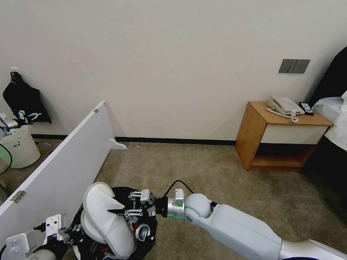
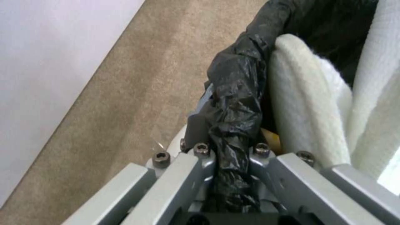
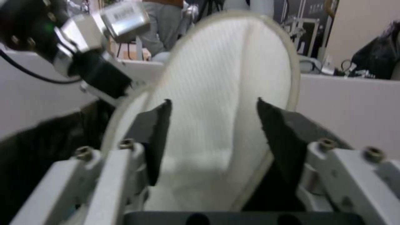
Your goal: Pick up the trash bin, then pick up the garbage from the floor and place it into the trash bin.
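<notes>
The trash bin (image 1: 124,190), lined with a black bag, hangs low at the left of the head view. My left gripper (image 1: 59,231) is shut on the bin's rim; the crumpled liner (image 2: 233,103) runs between its fingers (image 2: 227,147). Two white slippers (image 1: 105,213) stand upright in the bin and stick out above the rim. A crushed red can (image 1: 142,231) lies inside beside them. My right gripper (image 1: 122,206) reaches in from the right, against a slipper. Its dark pads (image 3: 154,125) stand apart, open, with the slipper's sole (image 3: 225,93) just beyond them.
A long white partition board (image 1: 61,169) runs along my left. Behind it stand a white bucket (image 1: 20,148) and a hanging black bag (image 1: 25,101). A wooden nightstand (image 1: 282,137) with a telephone (image 1: 283,105) is at the far right. Bare carpet (image 1: 188,166) lies ahead.
</notes>
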